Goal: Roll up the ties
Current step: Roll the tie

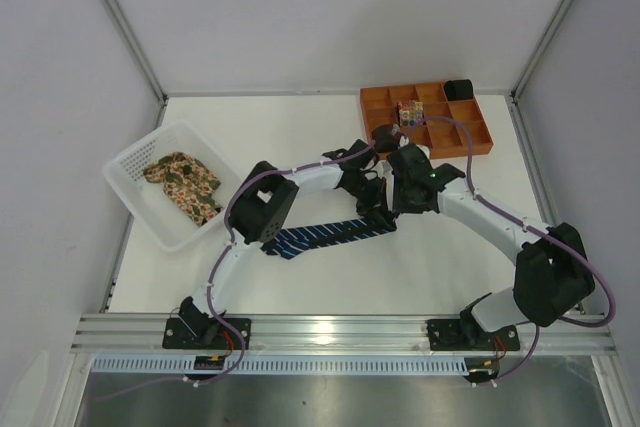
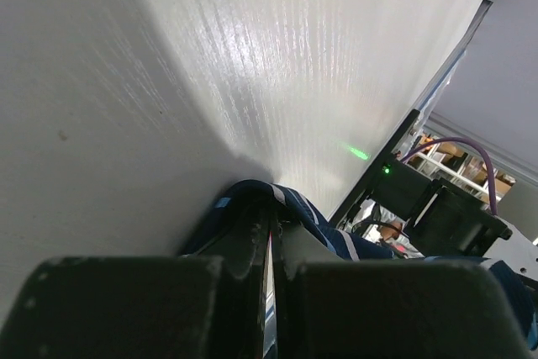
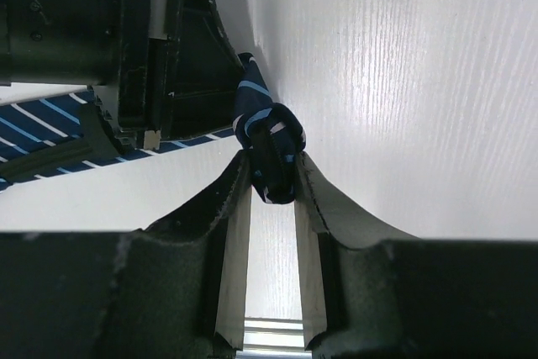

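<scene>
Navy tie lies mid-way across the table. Both arms bend inward and meet over its right end. Left gripper, jaws nearly together, pinches the fabric; right gripper, jaws narrow, clamps the folded tip.

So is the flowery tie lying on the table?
No, the flowery tie is bunched up inside the white basket.
</scene>
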Motion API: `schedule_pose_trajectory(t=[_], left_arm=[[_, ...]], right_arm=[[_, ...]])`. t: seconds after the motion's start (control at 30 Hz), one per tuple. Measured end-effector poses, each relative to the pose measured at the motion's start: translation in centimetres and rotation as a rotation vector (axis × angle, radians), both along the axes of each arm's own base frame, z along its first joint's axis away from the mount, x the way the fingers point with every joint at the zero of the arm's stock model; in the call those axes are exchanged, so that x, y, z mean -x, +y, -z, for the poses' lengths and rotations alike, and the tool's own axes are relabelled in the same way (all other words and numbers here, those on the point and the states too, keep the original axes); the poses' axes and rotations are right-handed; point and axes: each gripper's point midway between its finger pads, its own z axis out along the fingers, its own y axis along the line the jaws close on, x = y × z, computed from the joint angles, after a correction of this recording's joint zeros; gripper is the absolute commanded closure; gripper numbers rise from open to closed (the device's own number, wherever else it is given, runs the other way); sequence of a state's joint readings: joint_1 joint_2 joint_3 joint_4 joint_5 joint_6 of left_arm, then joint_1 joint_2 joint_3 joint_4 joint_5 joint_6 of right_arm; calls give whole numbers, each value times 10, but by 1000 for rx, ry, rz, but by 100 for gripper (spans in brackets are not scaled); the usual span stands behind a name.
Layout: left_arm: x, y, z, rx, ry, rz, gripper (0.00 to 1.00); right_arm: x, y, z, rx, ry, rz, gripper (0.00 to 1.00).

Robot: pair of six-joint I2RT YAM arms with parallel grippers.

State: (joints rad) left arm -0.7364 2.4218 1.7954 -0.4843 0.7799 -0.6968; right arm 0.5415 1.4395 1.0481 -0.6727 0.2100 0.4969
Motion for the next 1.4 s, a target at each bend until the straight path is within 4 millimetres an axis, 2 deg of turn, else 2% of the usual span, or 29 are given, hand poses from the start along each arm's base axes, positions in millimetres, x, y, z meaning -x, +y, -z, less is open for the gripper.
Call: schedule_pose_trajectory(t=[0.27,0.6,0.67,0.7,0.87,0.97,1.17,1.2,1.4], left_arm=[[8,4,0,31,21,24,82],[22,19,-4,35,14,65,73],[25,23,-5,35,21,66,68],[26,26,-6,38,23,64,61],[27,46,-17,69,14,35,50],[22,67,-28,95,5,-8,50],[8,101,-46,113,-39,-78,63],[7,105,-45,108,-40,-85,69],[17,134,-20,18,3,-116,74]], right_arm=[[-3,-9,-2,82,-26,1,100],[-4,-12,-3,129,-45,-22,100],[-4,-11,-3,131,-45,-27,100],[-4,-11,-3,131,-46,-29,100],[-3,-9,-3,137,-48,-40,100],[-2,-8,-3,142,-51,-44,100],[0,-3,-4,148,-57,-63,100],[1,-2,-4,150,-58,-68,100],[3,14,3,193,-43,-110,100]])
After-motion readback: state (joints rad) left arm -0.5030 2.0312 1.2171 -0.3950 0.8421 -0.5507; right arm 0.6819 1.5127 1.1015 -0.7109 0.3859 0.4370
